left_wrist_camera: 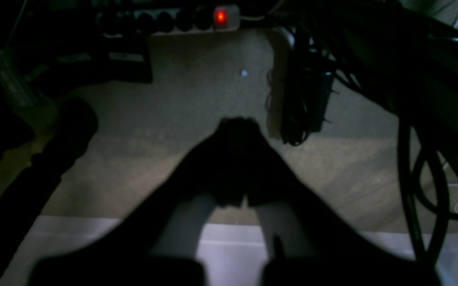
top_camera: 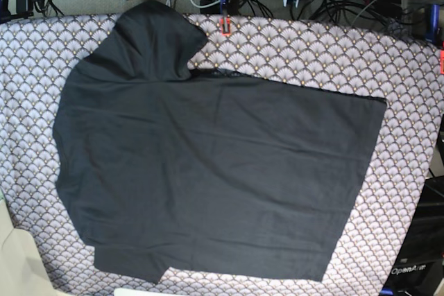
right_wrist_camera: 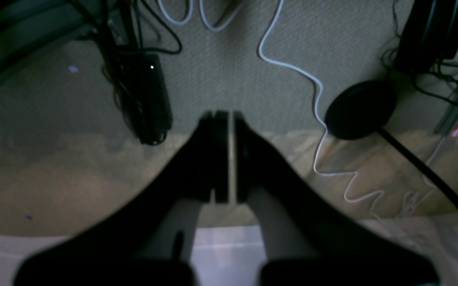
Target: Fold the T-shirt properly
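We judged the T-shirt [top_camera: 215,178], spread flat on the worktop [top_camera: 409,67], soft, light and limp, best pinched at its 11 o'clock sleeve hem. Both the left pincer [left_wrist_camera: 239,127] and right pincer [right_wrist_camera: 225,119] were closed and empty

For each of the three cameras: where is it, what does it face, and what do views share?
Left wrist: behind the shut left gripper, facing carpet and a power strip.
Right wrist: behind the shut right gripper, facing carpet and a white cable.
Base: overhead, facing the T-shirt on the tablecloth; no arms visible.
Both wrist views share the carpet.
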